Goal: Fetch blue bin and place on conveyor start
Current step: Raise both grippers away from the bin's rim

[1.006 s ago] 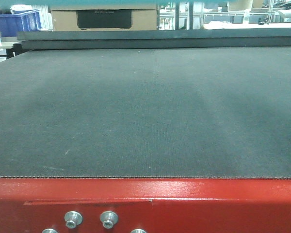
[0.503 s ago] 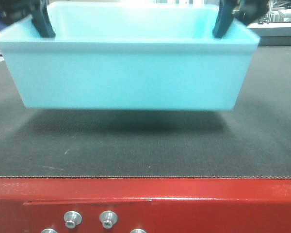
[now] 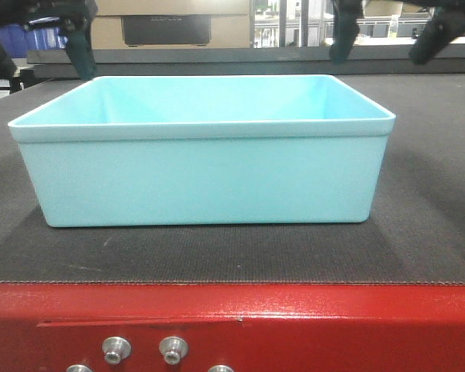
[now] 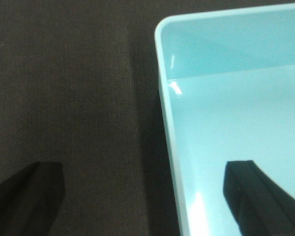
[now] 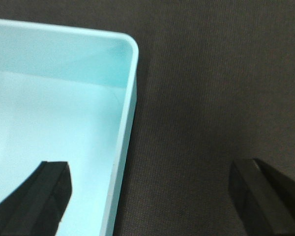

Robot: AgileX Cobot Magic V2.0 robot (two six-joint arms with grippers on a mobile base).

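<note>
The light blue bin (image 3: 205, 174) rests flat on the dark conveyor belt (image 3: 426, 217), near its front edge, and is empty. My left gripper (image 3: 40, 46) is open just above the bin's left wall, one finger on each side of it. In the left wrist view the left gripper (image 4: 145, 201) straddles the bin's rim (image 4: 168, 142) without touching. My right gripper (image 3: 389, 39) is open above the bin's right wall. In the right wrist view the right gripper (image 5: 150, 201) straddles the rim (image 5: 122, 157), one finger over the inside (image 5: 39, 194), one over the belt.
The red conveyor frame (image 3: 310, 325) with metal bolts (image 3: 174, 349) runs along the front. A cardboard box (image 3: 170, 27) and a dark blue crate (image 3: 19, 35) stand behind the belt's far end.
One second ago the belt was bare. Then the bin came down, held by both grippers on its side walls. Now it rests on the belt and both grippers have opened and lifted off.
</note>
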